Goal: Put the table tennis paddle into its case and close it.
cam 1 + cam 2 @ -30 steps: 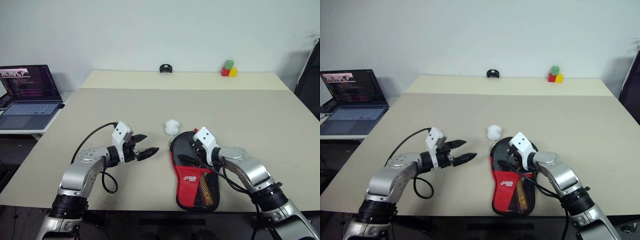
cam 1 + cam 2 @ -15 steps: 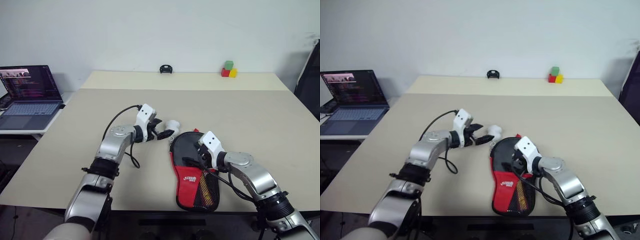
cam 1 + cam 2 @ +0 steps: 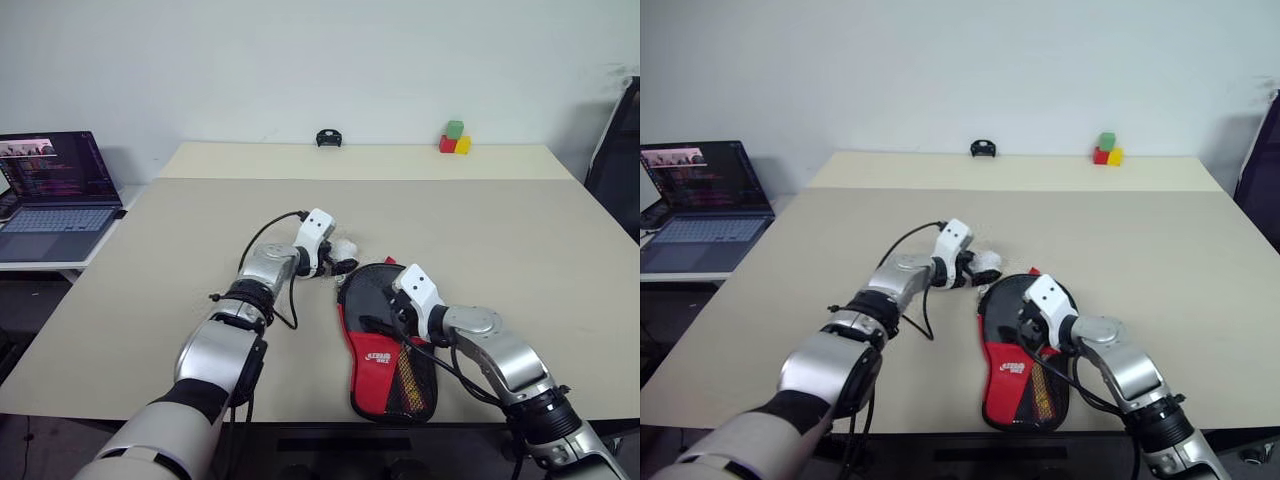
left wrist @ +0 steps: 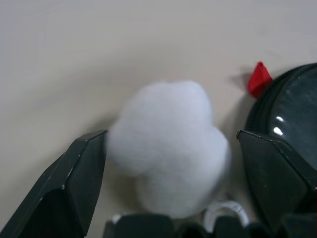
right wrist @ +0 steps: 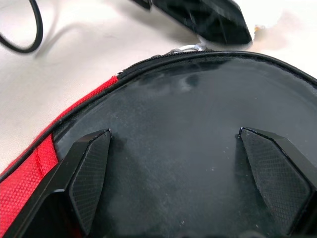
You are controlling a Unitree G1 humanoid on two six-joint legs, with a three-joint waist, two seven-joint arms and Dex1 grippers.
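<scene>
- Left wrist view: the left gripper (image 4: pixel 168 148) stands spread wide around a white fluffy ball (image 4: pixel 171 144), one finger (image 4: pixel 74 183) touching it, nothing clenched.
- Right gripper (image 5: pixel 181 173), released, hovers over the case (image 3: pixel 390 340), which lies on the table (image 3: pixel 520 240) just beside the ball.
- Paddle's handle shows through the case's mesh; a laptop (image 3: pixel 50 195) sits well apart.

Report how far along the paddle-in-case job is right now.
Done: the case lies flat, looking filled; the paddle is inside. In hand: open left gripper straddles the white fluffy ball by the case's top; open right gripper hovers over the black face. Left: gripping the ball and closing the case.
</scene>
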